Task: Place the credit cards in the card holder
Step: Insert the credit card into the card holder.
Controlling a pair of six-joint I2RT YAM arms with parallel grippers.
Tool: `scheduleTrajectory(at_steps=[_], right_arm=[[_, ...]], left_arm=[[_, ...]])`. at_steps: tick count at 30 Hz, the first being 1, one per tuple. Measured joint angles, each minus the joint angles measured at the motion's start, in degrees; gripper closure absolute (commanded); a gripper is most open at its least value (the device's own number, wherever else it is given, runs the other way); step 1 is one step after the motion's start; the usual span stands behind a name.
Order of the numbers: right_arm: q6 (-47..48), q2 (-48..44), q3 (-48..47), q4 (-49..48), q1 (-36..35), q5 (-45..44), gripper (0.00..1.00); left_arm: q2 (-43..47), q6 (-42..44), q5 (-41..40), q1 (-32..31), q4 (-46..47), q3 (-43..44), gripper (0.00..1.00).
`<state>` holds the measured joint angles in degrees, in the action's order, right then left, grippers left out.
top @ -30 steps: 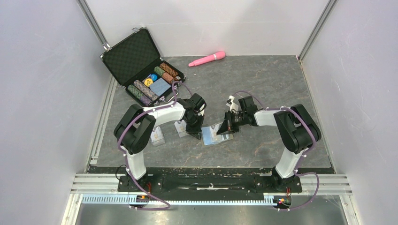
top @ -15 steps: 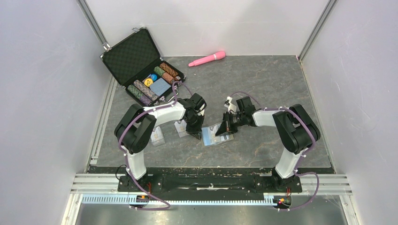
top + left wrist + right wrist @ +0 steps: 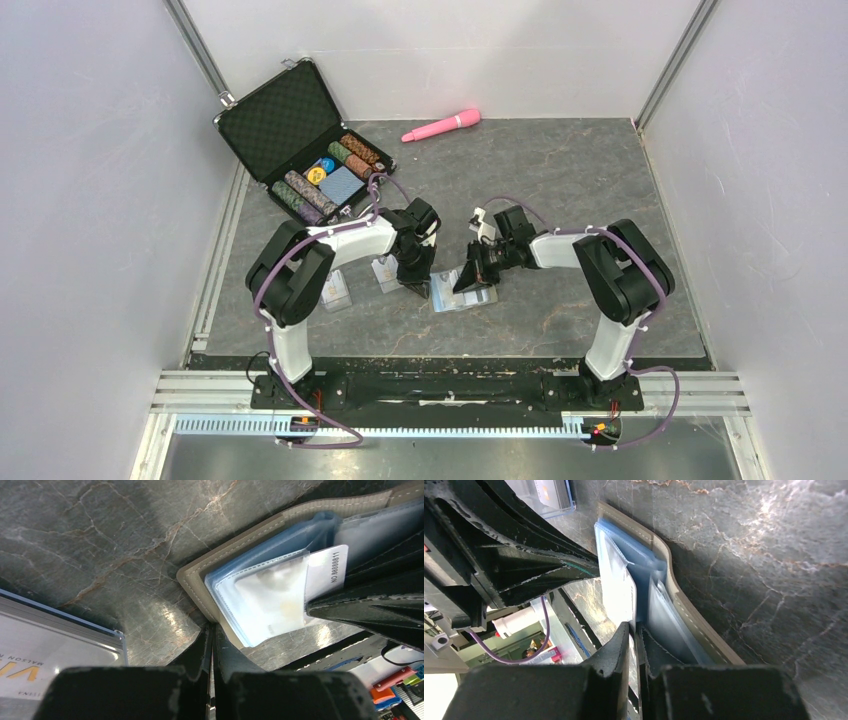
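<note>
The jaws of the left gripper [image 3: 210, 632] are pressed fully together with nothing between them, their tips set against the near tan edge of the card holder [image 3: 240, 540]. The jaws of the right gripper [image 3: 634, 630] stand a hairline apart. The edge of a credit card [image 3: 327, 567] runs right up to that slit, but whether they pinch it cannot be told.

The card holder lies open on the table [image 3: 100, 540] with its left edge at the left jaws and the right jaws over its middle, its light-blue lining [image 3: 260, 555] facing up. The credit card sits partly inside a clear sleeve [image 3: 265, 600] of that lining. Its numbered end sticks out toward the right jaws, whose black fingers cover its lower edge in the left wrist view. Both grippers face each other across the left half of the holder, tips low to the table.

Just beside the left jaws, on their outer side, a second credit card [image 3: 45, 650] lies flat, with gold lettering on its pale face and a blue rim. Further out on that side, a third credit card [image 3: 336, 290] lies on the table. Well beyond both pairs of jaws, toward the far left corner, a black case [image 3: 285, 120] stands open with poker chips [image 3: 357, 152] in rows. A pink handle-shaped object [image 3: 441, 125] lies by the far edge.
</note>
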<state>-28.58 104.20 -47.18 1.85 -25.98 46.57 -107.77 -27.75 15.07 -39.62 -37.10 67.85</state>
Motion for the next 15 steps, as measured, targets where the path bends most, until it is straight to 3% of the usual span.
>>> scheduleTrajectory(at_steps=[7, 15], right_arm=[[-0.57, 0.52, -0.04, 0.02, -1.18, -0.04, 0.65], [1.22, -1.11, -2.27, 5.18, -2.03, -1.64, 0.45]], left_arm=[[-0.31, 0.0, 0.07, 0.0, -0.33, 0.35, 0.97], [-0.42, 0.0, 0.35, -0.07, -0.28, 0.46, 0.98]])
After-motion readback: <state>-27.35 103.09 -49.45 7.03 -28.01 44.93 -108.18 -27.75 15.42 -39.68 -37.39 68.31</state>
